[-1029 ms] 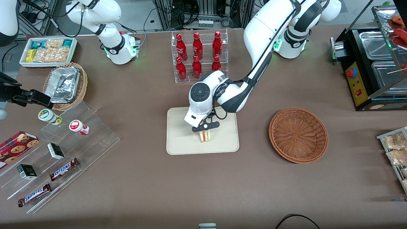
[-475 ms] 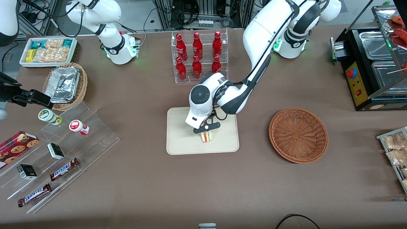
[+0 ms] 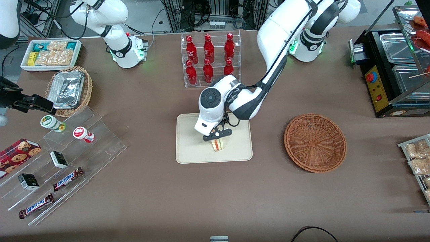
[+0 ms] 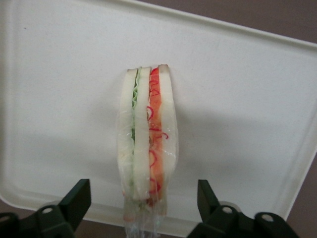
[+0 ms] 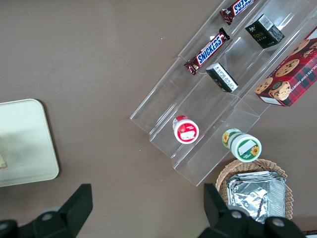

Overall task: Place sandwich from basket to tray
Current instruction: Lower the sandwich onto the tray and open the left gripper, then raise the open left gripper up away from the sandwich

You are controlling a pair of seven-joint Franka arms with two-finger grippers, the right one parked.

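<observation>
The sandwich (image 3: 218,145) stands on its edge on the cream tray (image 3: 191,148), pale bread with red and green filling, wrapped in clear film. My left gripper (image 3: 217,137) hangs right over it, open. In the left wrist view the sandwich (image 4: 146,148) stands on the tray (image 4: 59,99) between the two black fingertips (image 4: 77,198) of the gripper (image 4: 142,198), with a clear gap on each side. The reddish-brown wicker basket (image 3: 315,143) sits beside the tray toward the working arm's end and holds nothing.
A clear rack of red bottles (image 3: 210,58) stands just farther from the front camera than the tray. Clear stepped shelves with snacks (image 3: 67,158) and a tan basket of foil containers (image 3: 69,89) lie toward the parked arm's end. A black food warmer (image 3: 393,70) stands at the working arm's end.
The wrist has only shifted slightly sideways and back over the tray. The sandwich stays at about the same spot on the tray, with slightly more of it showing under the gripper.
</observation>
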